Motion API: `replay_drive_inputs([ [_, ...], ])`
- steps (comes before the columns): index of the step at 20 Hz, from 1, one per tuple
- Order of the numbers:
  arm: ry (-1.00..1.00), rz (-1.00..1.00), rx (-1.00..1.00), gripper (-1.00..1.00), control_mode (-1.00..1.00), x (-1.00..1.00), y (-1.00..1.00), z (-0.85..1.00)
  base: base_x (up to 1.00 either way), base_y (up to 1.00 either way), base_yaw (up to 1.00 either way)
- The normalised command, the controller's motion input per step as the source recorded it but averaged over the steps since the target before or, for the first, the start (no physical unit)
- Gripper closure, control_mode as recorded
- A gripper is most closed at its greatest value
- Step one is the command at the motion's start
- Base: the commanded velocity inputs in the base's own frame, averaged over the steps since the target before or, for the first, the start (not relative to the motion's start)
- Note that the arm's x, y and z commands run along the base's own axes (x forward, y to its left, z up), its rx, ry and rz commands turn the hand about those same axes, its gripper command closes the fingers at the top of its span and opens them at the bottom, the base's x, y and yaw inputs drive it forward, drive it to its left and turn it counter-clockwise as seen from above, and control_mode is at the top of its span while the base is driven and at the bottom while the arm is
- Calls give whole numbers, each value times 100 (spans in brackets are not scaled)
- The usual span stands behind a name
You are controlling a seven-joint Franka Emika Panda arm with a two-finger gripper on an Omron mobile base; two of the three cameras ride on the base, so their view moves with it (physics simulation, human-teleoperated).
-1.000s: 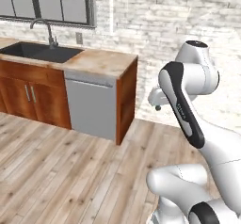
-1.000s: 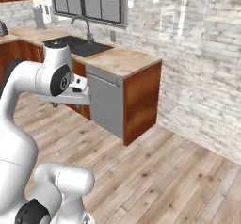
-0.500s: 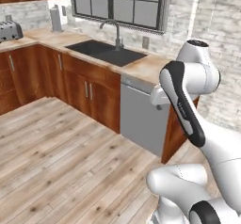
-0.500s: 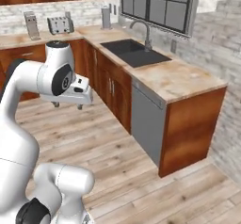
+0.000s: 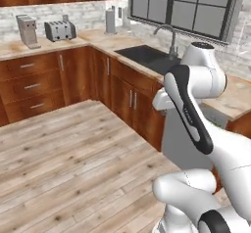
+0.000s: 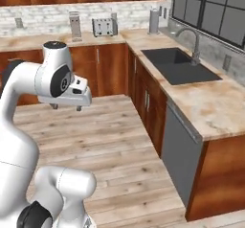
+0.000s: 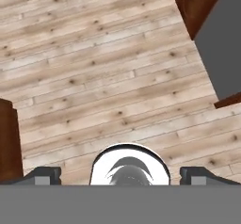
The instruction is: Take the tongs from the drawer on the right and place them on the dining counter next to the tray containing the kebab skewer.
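While jaws [image 7: 120, 175] stand wide and empty over floor [image 7: 108, 82], base should face the drawer squarely before reaching.

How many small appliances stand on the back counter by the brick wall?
2: a coffee machine to the left and a toaster to its right, both against the wall. Others may be hidden outside the views.
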Motion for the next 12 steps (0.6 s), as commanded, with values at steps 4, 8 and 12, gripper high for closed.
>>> replay_drive_inputs([
  [4,0,0,0,-100,100,0,0,0,82,-36,45],
  [8,0,0,0,-100,100,0,0,0,94,-9,55],
  [12,0,0,0,-100,100,0,0,0,54,-4,70],
])
